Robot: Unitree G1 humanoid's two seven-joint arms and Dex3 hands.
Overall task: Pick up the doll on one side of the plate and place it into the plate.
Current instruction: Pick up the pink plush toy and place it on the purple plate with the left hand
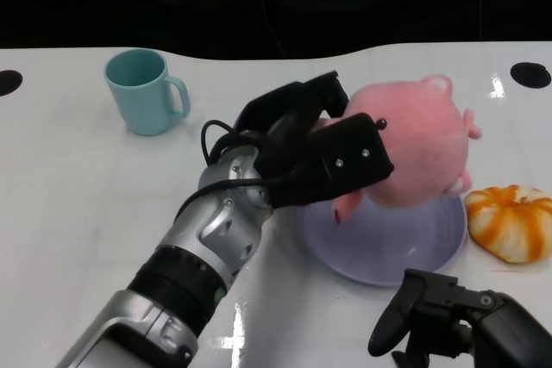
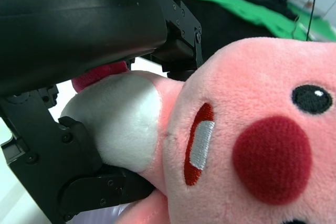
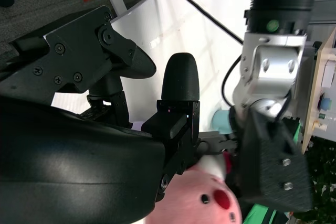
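The left hand [image 1: 323,148] is wrapped around the pink doll [image 1: 414,140], fingers over the top and a broad black pad across the near side, holding it just above the lavender plate [image 1: 431,243]; from the head view I cannot tell whether the doll's underside already touches the plate or hangs slightly clear. The left wrist view shows the grip more closely: black fingers [image 2: 79,182] press into a white patch and a narrower part of the plush, and the fabric bulges around them. Judgement: the doll is soft, light and compressible, so it will deform rather than resist, and the fuzzy surface should not slip readily. The body is round and bulky, wider than the hand's span appears to be, so the narrower part now grasped looks like the sensible place to hold it; squeezing the widest part would probably let it squirt out. Nothing about it seems fragile, so a short drop onto the plate should do no harm, though a round plush could roll toward the rim once let go. The right hand [image 1: 453,321] hovers above the near edge of the table, fingers curled loosely apart and holding nothing. An orange-and-white pumpkin toy [image 1: 511,221] sits just beside the plate, and a teal mug [image 1: 145,90] stands well apart at the far left.
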